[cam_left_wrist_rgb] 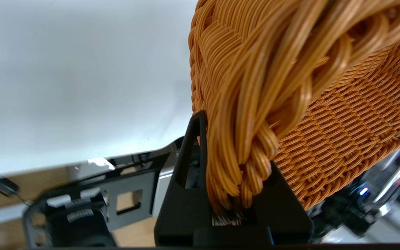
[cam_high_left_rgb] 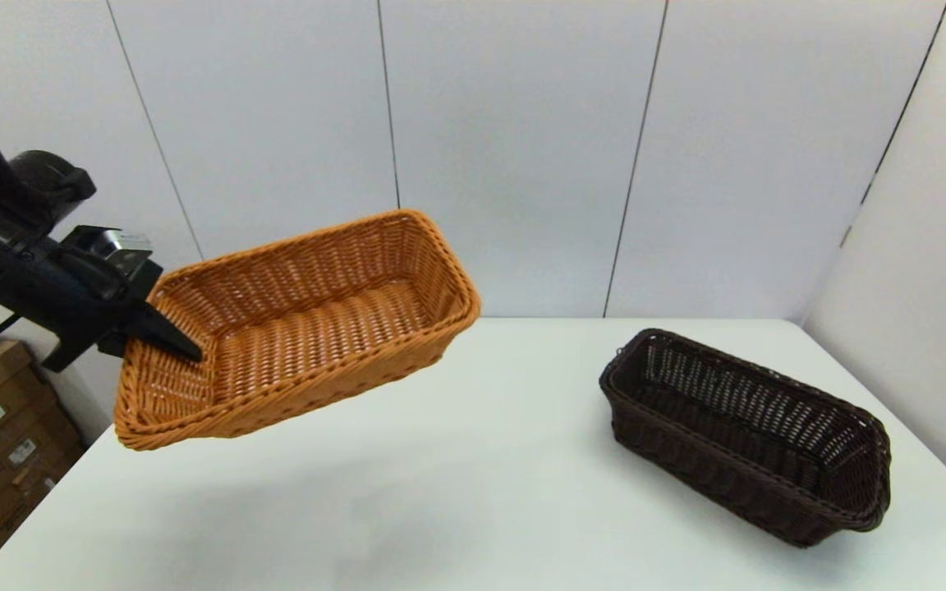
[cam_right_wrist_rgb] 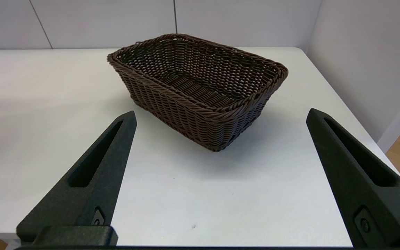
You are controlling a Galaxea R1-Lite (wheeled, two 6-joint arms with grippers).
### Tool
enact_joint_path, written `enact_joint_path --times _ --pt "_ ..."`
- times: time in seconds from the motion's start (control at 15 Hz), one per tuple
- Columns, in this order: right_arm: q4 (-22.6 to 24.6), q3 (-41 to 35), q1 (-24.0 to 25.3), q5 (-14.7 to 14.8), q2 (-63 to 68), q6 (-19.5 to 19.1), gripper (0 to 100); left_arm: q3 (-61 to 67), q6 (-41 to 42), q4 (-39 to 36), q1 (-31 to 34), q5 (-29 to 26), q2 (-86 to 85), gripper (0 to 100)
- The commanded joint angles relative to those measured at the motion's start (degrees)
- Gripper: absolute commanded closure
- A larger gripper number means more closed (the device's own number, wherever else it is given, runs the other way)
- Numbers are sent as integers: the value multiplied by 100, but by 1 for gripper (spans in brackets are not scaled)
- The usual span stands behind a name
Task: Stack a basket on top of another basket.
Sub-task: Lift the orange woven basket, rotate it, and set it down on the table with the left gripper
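Orange-tan wicker basket hangs tilted above the white table at nine o'clock, its rim clamped by the left gripper; dark brown basket sits at three o'clock; right gripper spread wide.

Orange-tan woven basket, dark brown open-weave basket — white table, black tool

Raised basket left of table basket

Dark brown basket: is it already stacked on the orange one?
No. The dark brown basket sits alone on the table, while the left gripper holds the orange-tan basket aloft, apart from it.
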State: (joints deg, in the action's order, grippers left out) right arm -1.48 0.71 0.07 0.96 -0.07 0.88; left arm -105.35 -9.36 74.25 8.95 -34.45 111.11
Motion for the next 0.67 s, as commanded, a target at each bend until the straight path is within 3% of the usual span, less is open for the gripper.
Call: enact_joint_path --times 0.07,0.47,0.67 --pt "-2 0 1 0 7 0 0 -513 303 19 -561 -71 640 100" --pt "-2 0 1 0 7 0 0 -768 312 -517 -1563 -9 1440 100" --pt "-2 0 1 0 7 0 0 -768 286 -921 -1985 343 1765 100"
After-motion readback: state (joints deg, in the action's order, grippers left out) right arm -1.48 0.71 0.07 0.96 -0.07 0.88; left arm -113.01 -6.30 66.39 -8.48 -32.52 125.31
